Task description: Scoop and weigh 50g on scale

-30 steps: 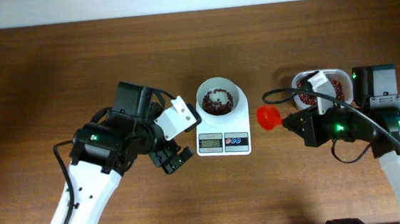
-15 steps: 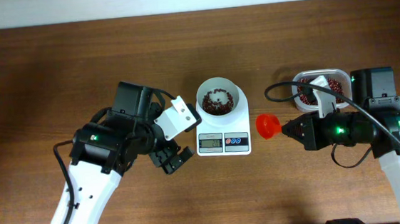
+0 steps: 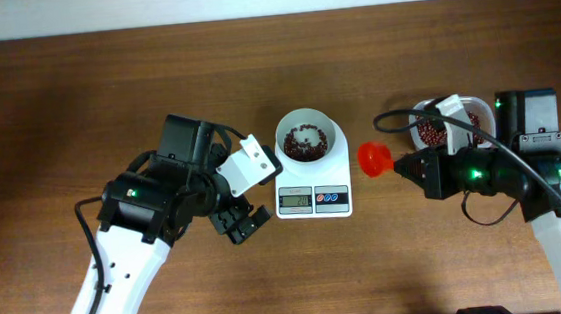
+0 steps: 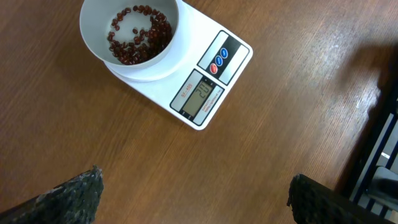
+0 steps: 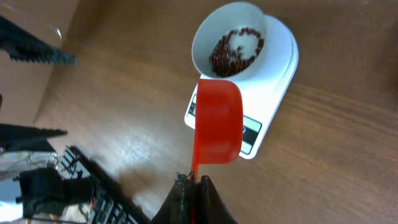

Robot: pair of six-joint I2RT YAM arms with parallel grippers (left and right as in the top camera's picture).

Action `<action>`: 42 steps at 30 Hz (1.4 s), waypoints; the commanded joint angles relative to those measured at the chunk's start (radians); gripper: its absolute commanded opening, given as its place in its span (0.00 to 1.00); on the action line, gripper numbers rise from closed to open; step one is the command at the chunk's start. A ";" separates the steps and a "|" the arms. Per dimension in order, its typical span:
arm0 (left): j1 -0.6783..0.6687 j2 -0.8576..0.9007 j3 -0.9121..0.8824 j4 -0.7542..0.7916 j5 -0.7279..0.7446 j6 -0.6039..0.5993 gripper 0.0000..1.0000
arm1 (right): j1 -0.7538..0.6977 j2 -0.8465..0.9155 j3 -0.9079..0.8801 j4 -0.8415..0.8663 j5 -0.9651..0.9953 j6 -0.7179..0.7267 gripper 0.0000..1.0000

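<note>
The white scale point(image 3: 314, 201) sits mid-table with a white bowl point(image 3: 309, 140) of red beans on it. Just right of the scale, my right gripper point(image 3: 407, 167) is shut on the handle of a red scoop point(image 3: 374, 158). In the right wrist view the scoop point(image 5: 217, 121) juts from the gripper point(image 5: 194, 180) above the scale point(image 5: 283, 62), and no beans show in it. My left gripper point(image 3: 244, 223) stands open and empty to the left of the scale. In its wrist view the gripper point(image 4: 194, 177) is wide apart over bare wood, below the scale point(image 4: 211, 81) and bowl point(image 4: 130, 31).
A clear tub of red beans point(image 3: 453, 121) stands at the right, partly covered by my right arm and its black cable. Brown wooden tabletop point(image 3: 76, 103) stretches to the left and behind the scale.
My right gripper, holding the scoop, dipped toward the table's front and has come back toward the far side. The left arm has stayed still.
</note>
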 commanded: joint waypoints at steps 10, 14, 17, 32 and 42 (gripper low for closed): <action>0.002 -0.016 0.008 0.002 0.011 -0.003 0.99 | -0.003 -0.013 0.002 0.156 0.272 0.299 0.04; 0.002 -0.016 0.008 0.002 0.011 -0.003 0.99 | -0.003 -0.013 0.002 0.132 0.272 0.375 0.04; 0.002 -0.016 0.008 0.002 0.011 -0.003 0.99 | -0.003 -0.013 0.002 0.113 0.273 0.375 0.04; 0.002 -0.016 0.008 0.002 0.011 -0.003 0.99 | -0.003 -0.013 0.002 0.093 0.460 0.371 0.04; 0.002 -0.016 0.008 0.002 0.011 -0.003 0.99 | -0.003 0.002 0.002 0.095 0.541 0.345 0.04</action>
